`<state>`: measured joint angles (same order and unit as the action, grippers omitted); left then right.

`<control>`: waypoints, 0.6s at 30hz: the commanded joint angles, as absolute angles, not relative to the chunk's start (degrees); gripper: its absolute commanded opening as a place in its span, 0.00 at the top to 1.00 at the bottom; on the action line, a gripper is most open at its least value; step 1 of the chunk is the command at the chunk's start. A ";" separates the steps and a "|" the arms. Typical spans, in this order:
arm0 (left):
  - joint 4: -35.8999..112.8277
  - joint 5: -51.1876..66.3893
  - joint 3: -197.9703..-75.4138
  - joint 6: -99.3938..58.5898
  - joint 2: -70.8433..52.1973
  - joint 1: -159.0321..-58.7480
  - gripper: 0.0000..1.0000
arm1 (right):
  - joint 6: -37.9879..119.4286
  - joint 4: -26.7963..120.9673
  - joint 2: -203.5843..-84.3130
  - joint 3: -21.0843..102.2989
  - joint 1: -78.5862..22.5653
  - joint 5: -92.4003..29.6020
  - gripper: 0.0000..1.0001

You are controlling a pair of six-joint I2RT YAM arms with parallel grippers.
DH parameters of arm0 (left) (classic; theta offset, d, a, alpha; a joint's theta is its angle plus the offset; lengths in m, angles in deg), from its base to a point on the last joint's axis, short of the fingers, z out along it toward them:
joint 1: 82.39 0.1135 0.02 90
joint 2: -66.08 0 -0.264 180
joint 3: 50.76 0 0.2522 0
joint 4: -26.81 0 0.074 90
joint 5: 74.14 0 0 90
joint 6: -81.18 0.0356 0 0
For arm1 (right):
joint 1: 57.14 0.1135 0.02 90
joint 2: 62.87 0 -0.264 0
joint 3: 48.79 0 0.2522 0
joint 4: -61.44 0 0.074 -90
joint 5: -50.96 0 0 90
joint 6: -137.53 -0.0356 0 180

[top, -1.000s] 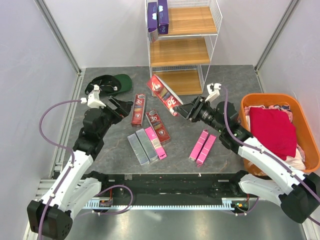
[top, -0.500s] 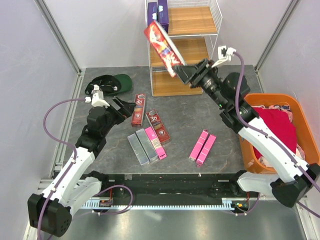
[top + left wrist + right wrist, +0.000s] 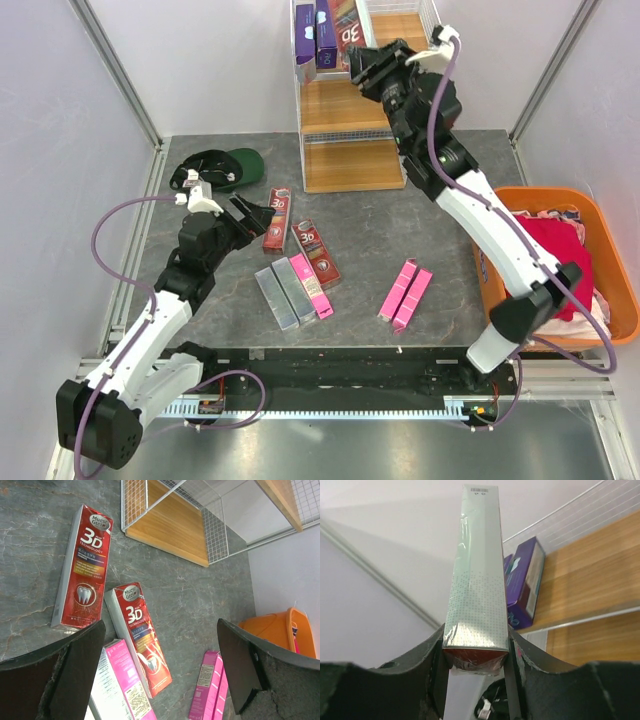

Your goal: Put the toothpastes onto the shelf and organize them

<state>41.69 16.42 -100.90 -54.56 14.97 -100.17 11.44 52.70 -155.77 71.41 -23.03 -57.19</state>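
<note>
My right gripper (image 3: 366,62) is shut on a dark red toothpaste carton (image 3: 347,24) (image 3: 477,580), held up at the top board of the white wire shelf (image 3: 360,100), beside two purple cartons (image 3: 316,38) (image 3: 524,584) standing there. On the table lie two red cartons (image 3: 277,218) (image 3: 82,570), two silver-grey ones (image 3: 283,293), a pink one (image 3: 313,286) and a pink pair (image 3: 405,294) (image 3: 207,685). Above the red cartons hovers my left gripper (image 3: 240,212) (image 3: 160,630), open, with nothing between its fingers.
A green cap (image 3: 225,165) lies at the table's far left. An orange basket (image 3: 612,255) with red cloth in it stands at the right edge. The shelf's lower boards (image 3: 170,527) hold nothing that I can see.
My right arm has swung the red carton from low over the table up to the shelf's top level. The left arm has barely moved.
</note>
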 commanded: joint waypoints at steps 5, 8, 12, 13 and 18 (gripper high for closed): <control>39.16 17.88 -103.11 -52.59 15.28 -100.67 0.00 | 15.64 51.73 -167.27 89.24 -24.96 -66.64 0.68; 39.25 17.80 -103.11 -52.59 15.37 -100.76 0.00 | 12.30 51.55 -169.21 89.95 -26.63 -66.29 0.68; 39.78 16.39 -104.07 -52.06 14.84 -100.76 0.00 | 6.50 51.64 -171.06 88.81 -29.18 -64.10 0.68; 39.78 16.04 -104.33 -52.15 14.76 -100.76 0.00 | 4.05 51.64 -171.41 88.46 -29.88 -62.96 0.68; 39.78 16.04 -104.34 -52.15 14.32 -100.76 0.00 | -8.17 52.16 -174.65 87.93 -34.10 -54.44 0.67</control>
